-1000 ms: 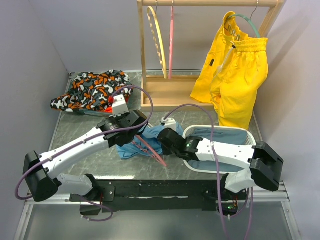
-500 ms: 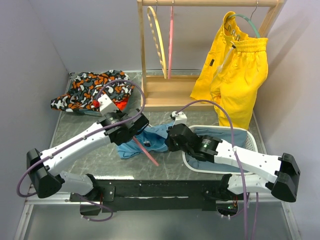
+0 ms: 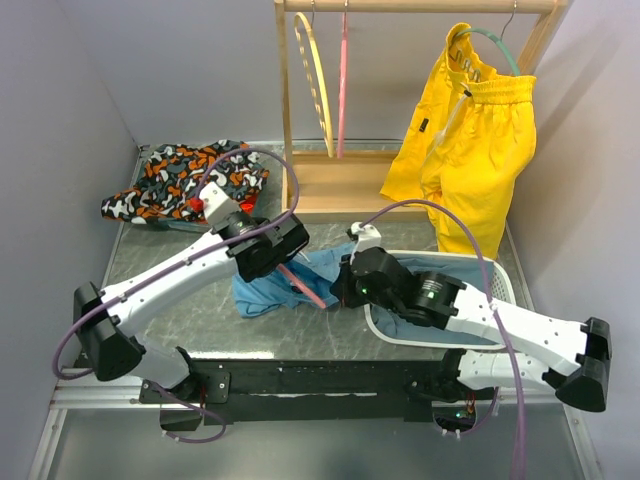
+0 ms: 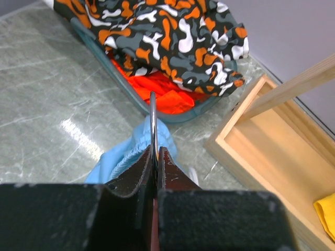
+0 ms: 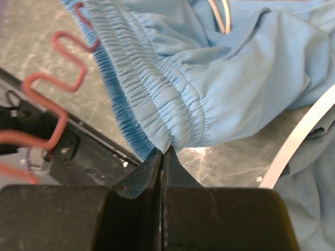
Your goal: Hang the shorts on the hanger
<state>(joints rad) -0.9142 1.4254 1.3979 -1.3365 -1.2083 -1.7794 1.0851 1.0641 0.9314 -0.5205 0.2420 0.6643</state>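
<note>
The light-blue shorts (image 3: 262, 292) lie crumpled on the table between the two arms. My left gripper (image 3: 290, 268) is shut on the thin pink hanger (image 3: 310, 291), which slants down over the shorts. In the left wrist view the hanger (image 4: 153, 112) shows edge-on, rising out of the closed left gripper (image 4: 155, 152), with the shorts (image 4: 121, 163) below. My right gripper (image 3: 338, 290) is shut on the shorts. The right wrist view shows the right gripper (image 5: 163, 152) pinching the elastic waistband of the shorts (image 5: 209, 78), with the hanger's wavy pink bar (image 5: 52, 78) at the left.
A wooden rack (image 3: 340, 185) stands at the back with a yellow hanger (image 3: 315, 80), another pink hanger (image 3: 343, 80) and yellow shorts (image 3: 470, 140) on a teal hanger. A patterned garment (image 3: 185, 180) lies back left. A white basket (image 3: 503, 280) of clothes sits under the right arm.
The right gripper has closed on the shorts' waistband and its arm has risen. The left gripper has risen with the hanger.
</note>
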